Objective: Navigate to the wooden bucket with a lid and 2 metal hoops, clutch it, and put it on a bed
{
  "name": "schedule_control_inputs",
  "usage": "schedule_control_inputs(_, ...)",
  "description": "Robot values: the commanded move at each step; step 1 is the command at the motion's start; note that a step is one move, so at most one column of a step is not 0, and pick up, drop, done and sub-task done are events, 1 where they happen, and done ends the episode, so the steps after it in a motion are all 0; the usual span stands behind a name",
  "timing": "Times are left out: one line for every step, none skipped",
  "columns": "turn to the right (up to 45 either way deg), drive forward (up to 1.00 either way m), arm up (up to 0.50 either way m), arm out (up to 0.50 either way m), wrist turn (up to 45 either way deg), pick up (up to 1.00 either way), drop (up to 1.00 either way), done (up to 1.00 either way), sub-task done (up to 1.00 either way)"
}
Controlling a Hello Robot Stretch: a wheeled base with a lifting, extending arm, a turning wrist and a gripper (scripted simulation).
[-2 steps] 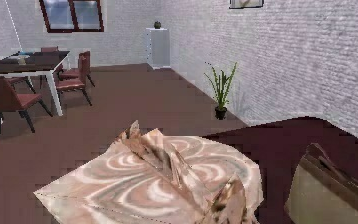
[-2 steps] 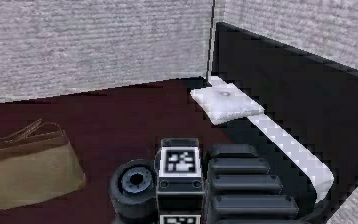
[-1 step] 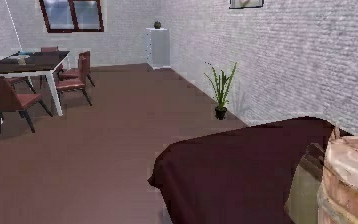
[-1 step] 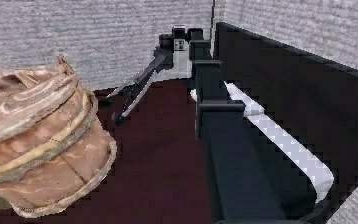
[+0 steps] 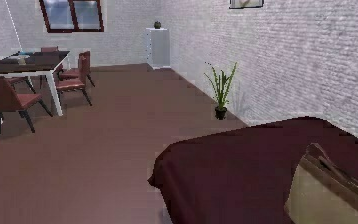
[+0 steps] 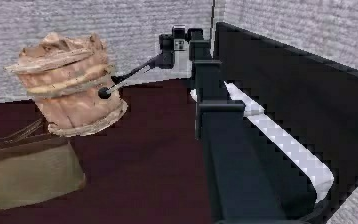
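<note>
Maroon bedding (image 6: 157, 150) is seen beneath the tilted wooden bucket (image 6: 69, 85). Whether anything is held by the gripper (image 6: 112, 90) near the bucket cannot be told.

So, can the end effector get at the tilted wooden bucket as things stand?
Probably yes: the end effector sits at the side of the light-brown, hooped wooden bucket, with nothing between them. Whether they touch cannot be told.
</note>
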Motion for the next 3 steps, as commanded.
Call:
schedule_control_inputs(0.0,0.0,-0.2,0.0,0.0,0.0,0.0,0.0,0.0)
schedule_control_inputs(0.0,0.0,-0.32,0.0,0.0,0.0,0.0,0.0,0.0)
schedule_control_inputs(0.0,0.0,0.0,0.0,0.0,0.0,1.0,0.0,0.0)
